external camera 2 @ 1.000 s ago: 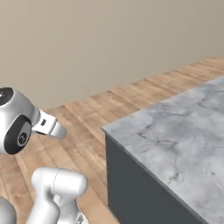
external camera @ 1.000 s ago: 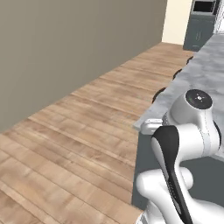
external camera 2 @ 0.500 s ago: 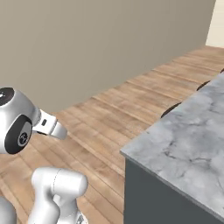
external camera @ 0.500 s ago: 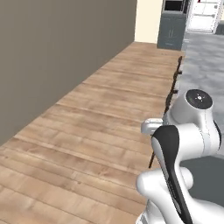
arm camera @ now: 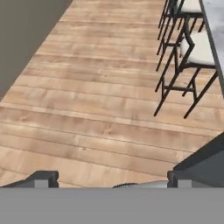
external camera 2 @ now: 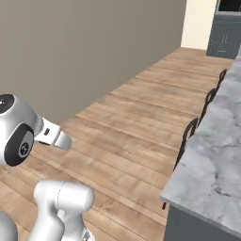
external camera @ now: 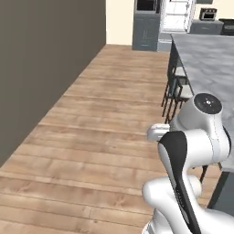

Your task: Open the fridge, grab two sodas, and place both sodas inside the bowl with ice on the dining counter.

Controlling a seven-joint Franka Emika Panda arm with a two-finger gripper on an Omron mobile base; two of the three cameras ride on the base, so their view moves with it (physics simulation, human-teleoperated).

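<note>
We see the dining counter (external camera: 203, 55) running up the right side of the left base view, a long light grey marble slab with darker veins, and again along the right edge of the right base view (external camera 2: 214, 155), where its dark base drops to the floor at the lower right. At the top of the left base view, in the far kitchen, a tall pale appliance (external camera: 177, 16) stands beside dark grey cabinets (external camera: 147, 32); it may be the fridge, but we cannot tell at this size. Black-framed stools (arm camera: 192, 50) with pale seats line the counter's near side, showing in the upper right of the hand view and as thin dark frames (external camera: 176, 89) right of centre in the left base view. Our gripper (arm camera: 113, 177) sits at the bottom of the hand view, its two dark fingers (arm camera: 41, 178) spread far apart with nothing between them, so it is open and holds nothing. It looks down over the wooden plank floor (arm camera: 96, 100), which covers the middle of all three views. A plain brownish-grey wall (external camera 2: 89, 52) fills the upper left of the right base view and the left side of the left base view.
</note>
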